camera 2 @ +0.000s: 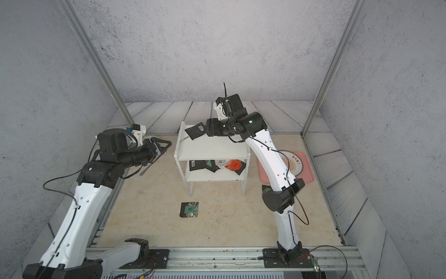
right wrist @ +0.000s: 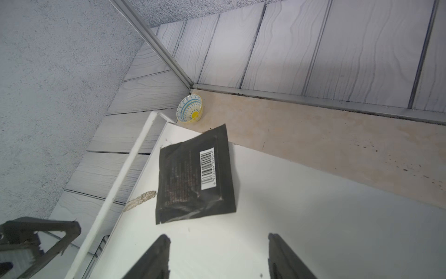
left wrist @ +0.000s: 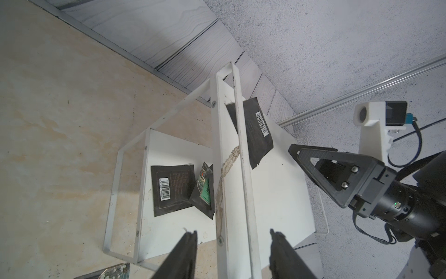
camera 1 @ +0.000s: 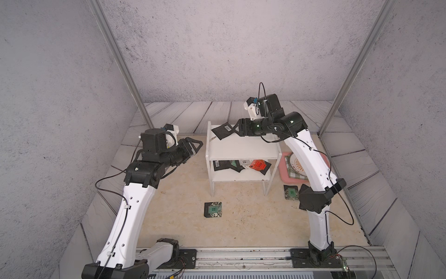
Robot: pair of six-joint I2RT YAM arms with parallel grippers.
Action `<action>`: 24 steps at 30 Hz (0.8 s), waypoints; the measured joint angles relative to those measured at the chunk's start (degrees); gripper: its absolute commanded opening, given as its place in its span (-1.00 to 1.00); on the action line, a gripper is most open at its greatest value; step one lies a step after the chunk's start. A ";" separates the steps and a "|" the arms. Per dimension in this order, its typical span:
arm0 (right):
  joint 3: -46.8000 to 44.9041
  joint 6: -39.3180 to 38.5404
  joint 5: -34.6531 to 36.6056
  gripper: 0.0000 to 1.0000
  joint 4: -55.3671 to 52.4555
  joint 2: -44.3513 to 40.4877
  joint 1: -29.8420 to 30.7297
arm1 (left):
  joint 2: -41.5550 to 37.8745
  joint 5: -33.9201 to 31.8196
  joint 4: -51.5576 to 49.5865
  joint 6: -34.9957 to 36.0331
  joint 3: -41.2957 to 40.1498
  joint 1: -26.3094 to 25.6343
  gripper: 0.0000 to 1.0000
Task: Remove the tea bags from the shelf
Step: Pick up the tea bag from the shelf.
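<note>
Presently, one black sachet [camera 1: 222, 131] sits at the upper-left corner of the shelf's [camera 1: 241, 147] top board, just above frame centre in both top views. It is near-square with no marked long axis, turned diamond-wise. One corner points toward the right pincer [camera 1: 236, 128] and the opposite corner is at the left side panel. Whether it lies flat cannot be told. Finish: matt black, creased, faint print, white barcode label [right wrist: 207, 168] along one edge.

Right pincer — jaws well apart, nothing between them. Its wrist view shows the sachet ahead of the fingertips, not touching. The right arm rises from lower right and bends at the elbow, with the forearm reaching frame-left over the top board.

Left pincer [camera 1: 198, 144] — jaws parted, empty, left of the shelf, aimed at its side panel, apart from it.

Lower tier: labelled black sachet [camera 1: 220, 165], green-printed sachet [camera 1: 233, 164] and red-orange sachet [camera 1: 258, 165], overlapping. On the worktop [camera 1: 169, 217]: floral sachet [camera 1: 212, 209] below the shelf in frame; second floral sachet [camera 1: 290, 192] beside the right elbow.
</note>
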 measured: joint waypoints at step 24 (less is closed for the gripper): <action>2.25 -10.36 20.98 0.03 5.99 6.16 8.15 | -1.01 0.17 1.95 0.04 -6.91 0.00 0.05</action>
